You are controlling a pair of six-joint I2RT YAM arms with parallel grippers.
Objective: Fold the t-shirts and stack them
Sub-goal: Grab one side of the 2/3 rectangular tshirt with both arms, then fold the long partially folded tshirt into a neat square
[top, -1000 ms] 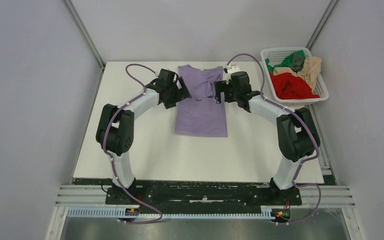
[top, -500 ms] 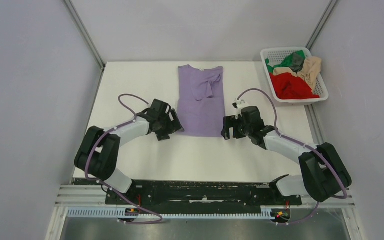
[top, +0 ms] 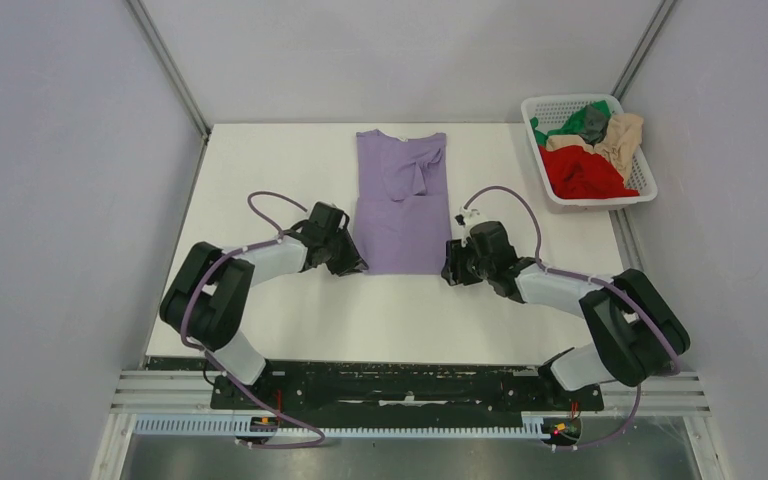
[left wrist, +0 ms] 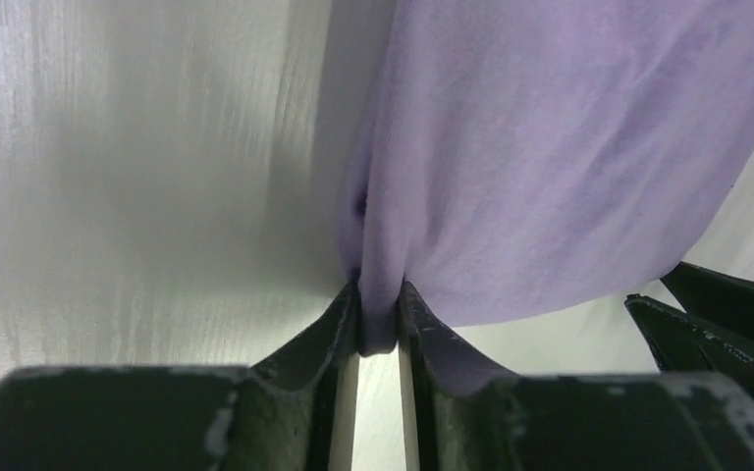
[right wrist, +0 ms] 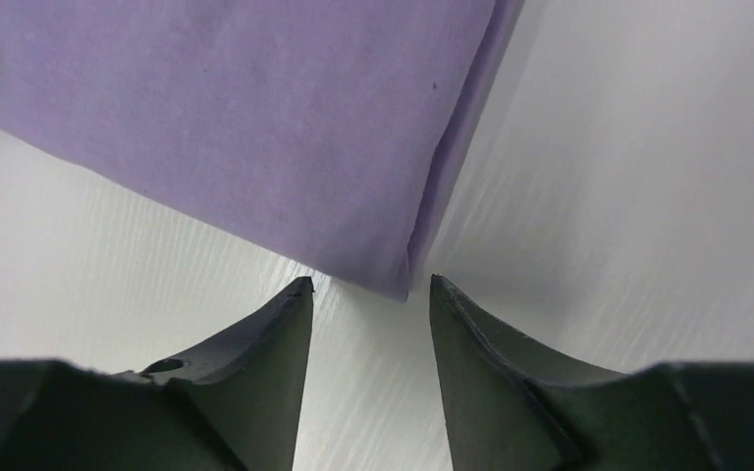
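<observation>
A lavender t-shirt (top: pixel 400 200) lies flat on the white table (top: pixel 260 170), folded into a long strip with its collar at the far end. My left gripper (top: pixel 358 266) sits at its near left corner, shut on a pinch of the lavender t-shirt (left wrist: pixel 550 147) hem held between the left gripper (left wrist: pixel 380 294) fingertips. My right gripper (top: pixel 448 270) sits at the near right corner. In the right wrist view the right gripper (right wrist: pixel 368 287) is open, and the corner of the lavender t-shirt (right wrist: pixel 255 118) lies just ahead of its tips, untouched.
A white lattice basket (top: pixel 636 172) stands at the far right of the table with red (top: pixel 580 172), beige (top: pixel 620 135), green and dark grey t-shirts heaped inside. Metal frame posts rise at both far corners.
Both arms drew back from the shirt's middle to its near corners. The left jaws closed on the hem, and the right jaws narrowed but stay open.
</observation>
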